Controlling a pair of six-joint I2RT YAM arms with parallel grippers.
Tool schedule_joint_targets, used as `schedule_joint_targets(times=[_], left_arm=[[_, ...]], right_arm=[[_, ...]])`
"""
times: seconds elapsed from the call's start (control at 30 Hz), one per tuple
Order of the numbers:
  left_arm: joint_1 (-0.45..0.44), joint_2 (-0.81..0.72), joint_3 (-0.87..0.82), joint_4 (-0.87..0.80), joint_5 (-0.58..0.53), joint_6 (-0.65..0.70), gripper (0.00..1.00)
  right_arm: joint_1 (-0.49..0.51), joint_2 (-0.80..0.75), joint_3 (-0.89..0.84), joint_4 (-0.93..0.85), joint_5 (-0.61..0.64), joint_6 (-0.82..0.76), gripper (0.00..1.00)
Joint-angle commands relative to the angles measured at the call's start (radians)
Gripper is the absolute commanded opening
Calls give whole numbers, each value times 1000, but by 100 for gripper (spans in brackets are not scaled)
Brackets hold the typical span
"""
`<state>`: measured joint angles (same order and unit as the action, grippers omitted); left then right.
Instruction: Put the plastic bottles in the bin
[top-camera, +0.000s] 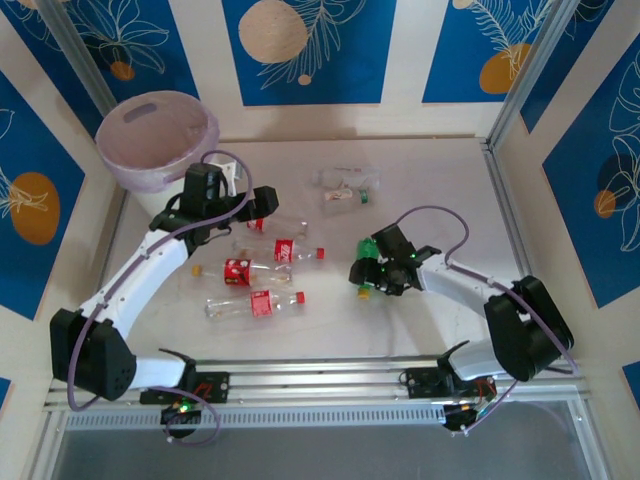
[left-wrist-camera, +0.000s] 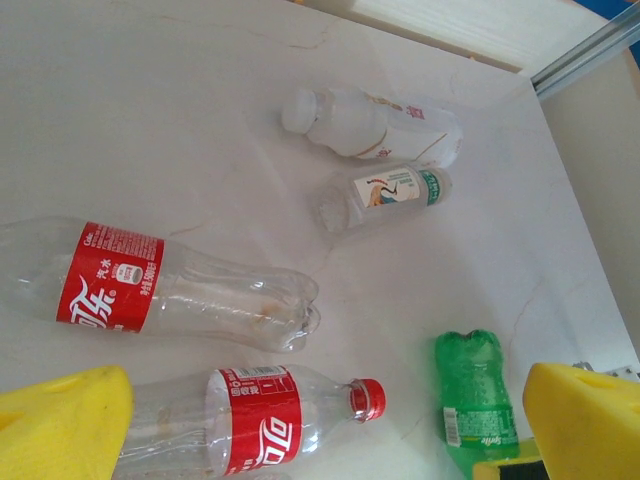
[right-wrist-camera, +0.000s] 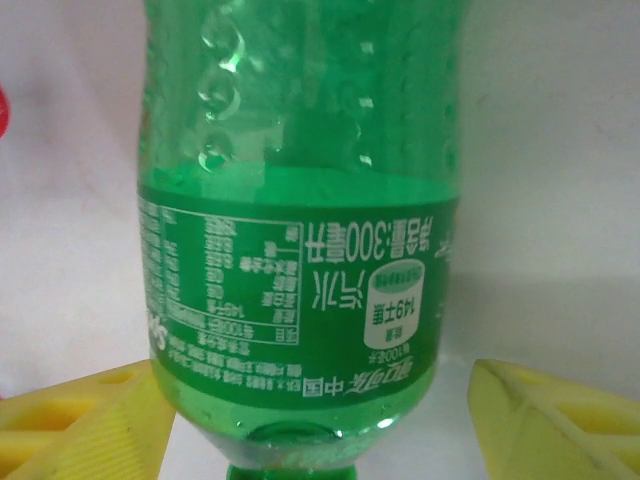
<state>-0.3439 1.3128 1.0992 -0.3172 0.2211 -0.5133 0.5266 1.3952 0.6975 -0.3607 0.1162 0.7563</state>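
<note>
The bin (top-camera: 155, 135), white with a pale purple liner, stands at the far left corner. Several red-labelled bottles (top-camera: 283, 250) lie on the table between the arms. My left gripper (top-camera: 255, 203) hovers open above them; its yellow fingers (left-wrist-camera: 60, 425) frame a red-capped bottle (left-wrist-camera: 255, 420) lying below, beside a red-labelled bottle (left-wrist-camera: 110, 290). My right gripper (top-camera: 372, 268) is open around the green bottle (right-wrist-camera: 300, 250), neck end toward the wrist. Its left finger (right-wrist-camera: 90, 420) is at the bottle's side, with a gap on the right. That green bottle (left-wrist-camera: 475, 395) lies flat.
Two pale bottles lie farther back: a white one (left-wrist-camera: 375, 125) and a clear one with a picture label (left-wrist-camera: 385, 195). Patterned walls enclose the table, with a metal rail (top-camera: 320, 375) along the near edge. Bare tabletop (top-camera: 450, 190) stretches at the right back.
</note>
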Motion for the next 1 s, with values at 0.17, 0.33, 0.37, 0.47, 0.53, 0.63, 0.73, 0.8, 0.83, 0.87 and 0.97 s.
schedule_joint_targets(times=[0.17, 0.33, 0.37, 0.47, 0.53, 0.63, 0.73, 0.8, 0.83, 0.87, 0.97], left_arm=[[-23, 17, -16, 38, 32, -26, 100], [-28, 42, -28, 79, 82, -62, 100], [-29, 46, -30, 87, 90, -69, 100], [-36, 52, -36, 106, 116, -89, 100], [-44, 61, -42, 128, 161, -112, 100], [-73, 86, -60, 186, 253, -162, 100], [-116, 120, -85, 272, 326, -208, 100], [-147, 151, -95, 333, 359, -240, 100], [-165, 167, -98, 365, 374, -252, 100], [-181, 181, -97, 391, 386, -260, 100], [-219, 220, -94, 438, 388, -280, 100]], right_arm=[[-26, 42, 4, 45, 13, -43, 67], [-34, 8, -6, 50, 17, -90, 58], [-38, -4, -10, 50, 11, -103, 57], [-56, -50, -26, 67, -36, -159, 56], [-76, -88, -50, 112, -117, -229, 55], [-112, -146, -85, 192, -297, -356, 55], [-143, -176, -96, 243, -457, -456, 55], [-150, -189, -99, 267, -502, -501, 55], [-154, -194, -99, 280, -526, -515, 55], [-162, -194, -98, 290, -552, -522, 55], [-173, -190, -86, 307, -605, -523, 54]])
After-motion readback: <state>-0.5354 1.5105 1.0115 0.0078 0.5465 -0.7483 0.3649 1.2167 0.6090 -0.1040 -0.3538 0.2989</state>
